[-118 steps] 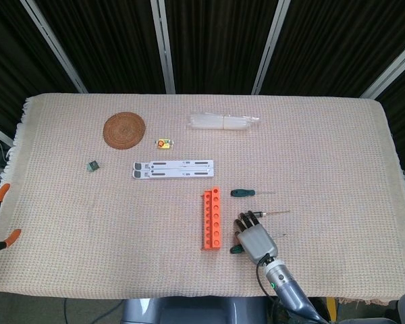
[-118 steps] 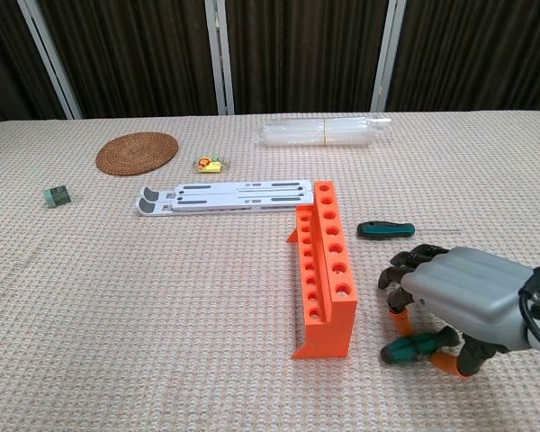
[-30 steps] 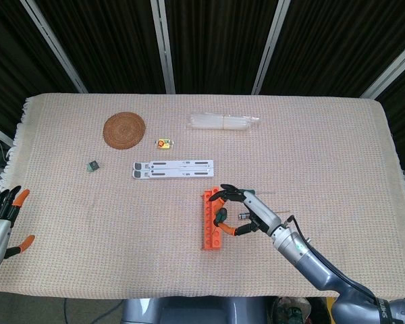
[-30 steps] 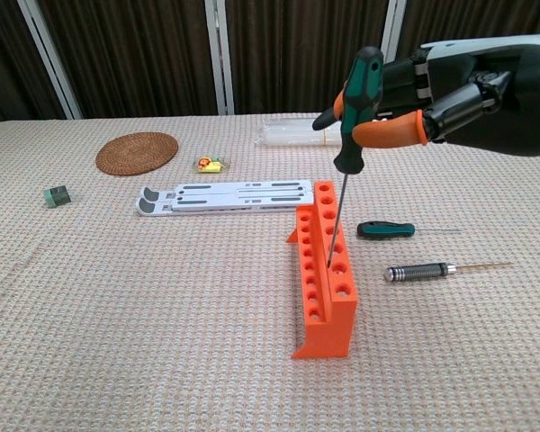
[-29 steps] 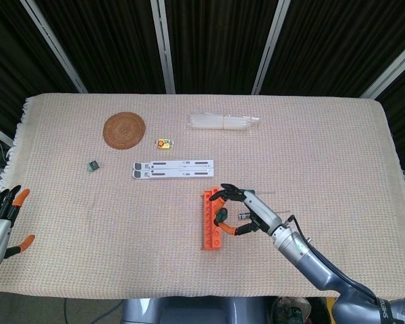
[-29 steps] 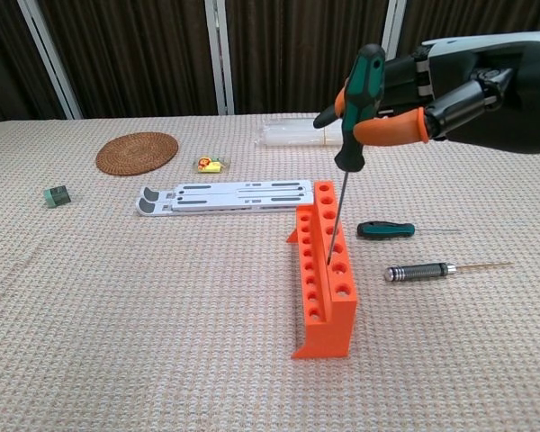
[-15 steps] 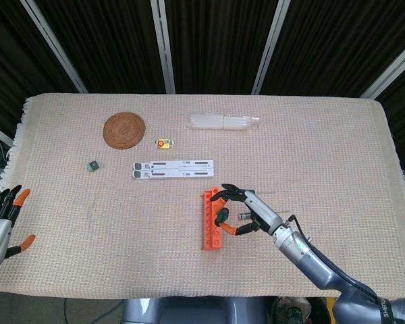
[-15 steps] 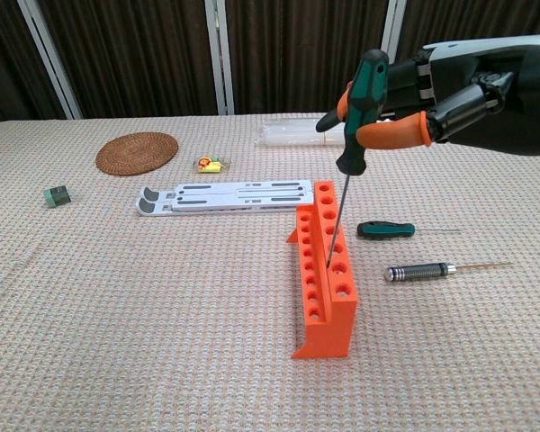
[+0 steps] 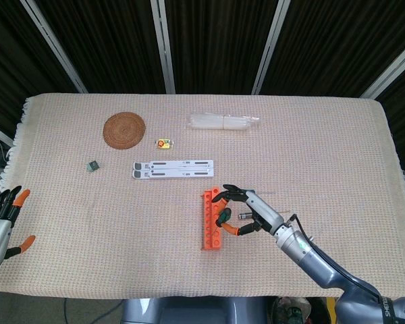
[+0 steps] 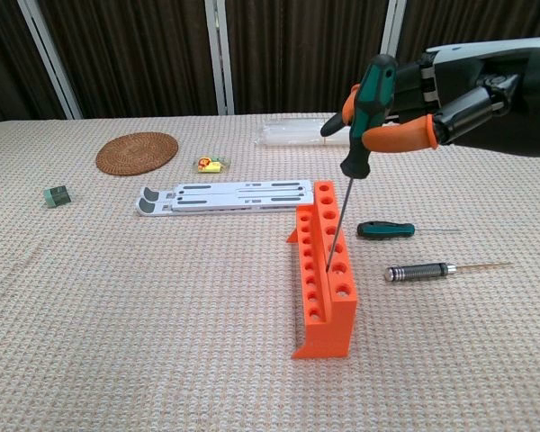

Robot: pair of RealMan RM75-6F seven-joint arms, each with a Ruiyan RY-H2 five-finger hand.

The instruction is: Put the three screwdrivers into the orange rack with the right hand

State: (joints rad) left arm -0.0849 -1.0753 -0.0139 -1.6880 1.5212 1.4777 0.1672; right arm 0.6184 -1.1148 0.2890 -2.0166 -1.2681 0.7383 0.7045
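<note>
Your right hand (image 9: pixel 246 212) grips a green-handled screwdriver (image 9: pixel 223 217) over the orange rack (image 9: pixel 212 219).
Head view: your left hand (image 9: pixel 0 223) hangs off the table's (image 9: pixel 324 148) left edge, fingers spread, holding nothing. Chest view: the shaft tip sits at a rack hole; a second green screwdriver (image 10: pixel 386 229) and a black-handled screwdriver (image 10: pixel 423 270) lie right of it.
</note>
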